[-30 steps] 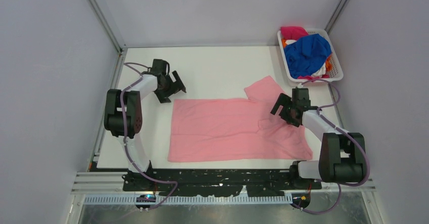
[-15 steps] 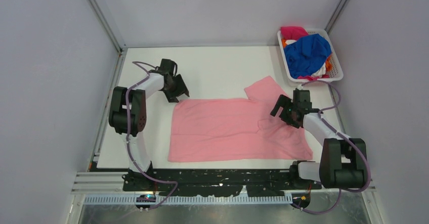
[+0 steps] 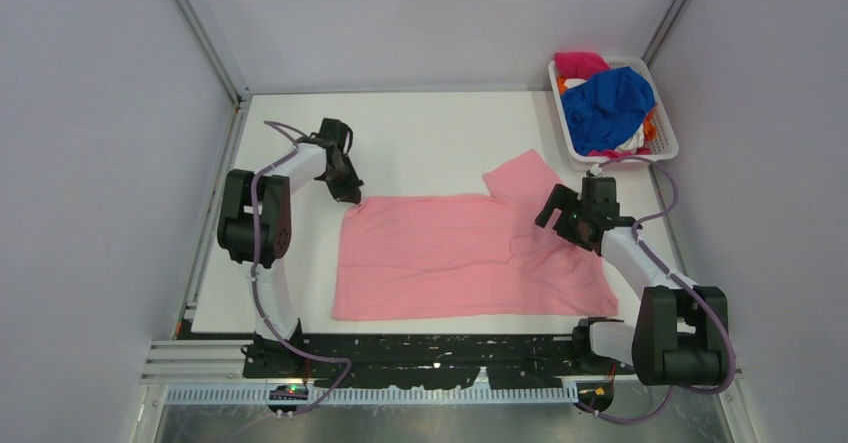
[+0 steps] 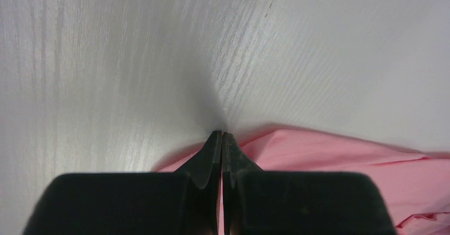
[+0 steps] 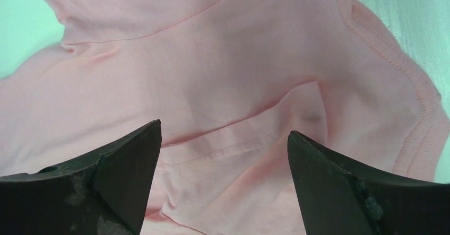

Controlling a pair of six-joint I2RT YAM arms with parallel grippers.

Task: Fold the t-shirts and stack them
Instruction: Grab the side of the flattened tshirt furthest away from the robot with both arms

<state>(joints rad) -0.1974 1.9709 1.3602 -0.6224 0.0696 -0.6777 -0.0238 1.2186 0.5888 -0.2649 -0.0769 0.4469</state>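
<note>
A light pink t-shirt (image 3: 450,253) lies spread flat on the white table (image 3: 430,138), one sleeve (image 3: 520,175) pointing to the far right. My left gripper (image 3: 352,195) sits at the shirt's far left corner, shut on the pink cloth's edge (image 4: 329,150); in the left wrist view the gripper (image 4: 222,134) shows its jaws pressed together with cloth between them. My right gripper (image 3: 560,221) hovers open over the shirt's right side. In the right wrist view the right gripper (image 5: 223,129) stands over a stitched fold of the pink t-shirt (image 5: 212,60), jaws wide apart and holding nothing.
A white mesh basket (image 3: 665,148) stands at the far right corner, holding a royal blue shirt (image 3: 605,98), a magenta one (image 3: 580,63), and bits of orange (image 3: 652,123) and white (image 3: 632,141) cloth. Grey walls enclose the table on three sides.
The left gripper has moved down to the shirt's far left corner and closed on it. The right gripper has shifted slightly and stays open.
</note>
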